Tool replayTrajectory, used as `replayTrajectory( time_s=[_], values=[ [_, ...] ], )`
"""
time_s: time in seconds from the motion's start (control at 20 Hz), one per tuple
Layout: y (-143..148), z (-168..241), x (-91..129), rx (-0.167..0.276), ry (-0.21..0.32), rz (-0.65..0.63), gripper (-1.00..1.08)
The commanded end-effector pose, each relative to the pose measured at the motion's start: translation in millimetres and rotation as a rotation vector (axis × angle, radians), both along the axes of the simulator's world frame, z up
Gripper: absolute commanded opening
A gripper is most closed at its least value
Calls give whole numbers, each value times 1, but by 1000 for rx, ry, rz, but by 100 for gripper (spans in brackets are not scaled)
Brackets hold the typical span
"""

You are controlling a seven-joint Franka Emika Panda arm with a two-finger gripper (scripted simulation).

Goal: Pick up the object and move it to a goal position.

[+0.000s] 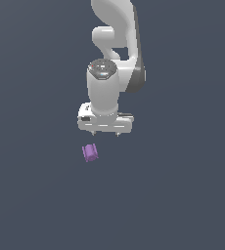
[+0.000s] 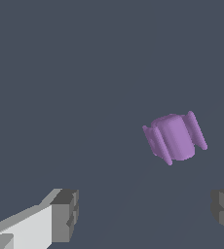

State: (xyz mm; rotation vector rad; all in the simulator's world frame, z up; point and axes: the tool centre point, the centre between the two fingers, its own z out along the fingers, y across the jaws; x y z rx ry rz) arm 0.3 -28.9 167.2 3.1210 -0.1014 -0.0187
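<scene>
One purple object [image 1: 90, 153], ridged, lies free on the grey tabletop [image 1: 183, 195], well clear of any visible edge. Gripper [image 1: 105, 133] hovers above and just beside it, fingers [image 2: 65, 215] spread wide, holding nothing. Status: nothing grasped; pick-up and transfer to goal both outstanding.

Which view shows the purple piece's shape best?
The wrist view: the purple piece looms large, its rounded body and flanged ends plain. The exterior view shows it only as a tiny block below the pincer.

object [image 1: 90, 152] on the ground, apart from the hand [image 1: 105, 133], toward the exterior view's left
</scene>
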Motion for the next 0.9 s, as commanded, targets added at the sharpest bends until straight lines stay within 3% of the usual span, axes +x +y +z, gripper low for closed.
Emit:
replayTrajectory(
  time_s=[0.0, 0.4, 0.85],
  values=[
    [0, 0, 0, 0, 0, 0, 100],
    [20, 16, 5, -8, -30, 20, 100],
    [14, 11, 7, -7, -28, 38, 100]
  ],
)
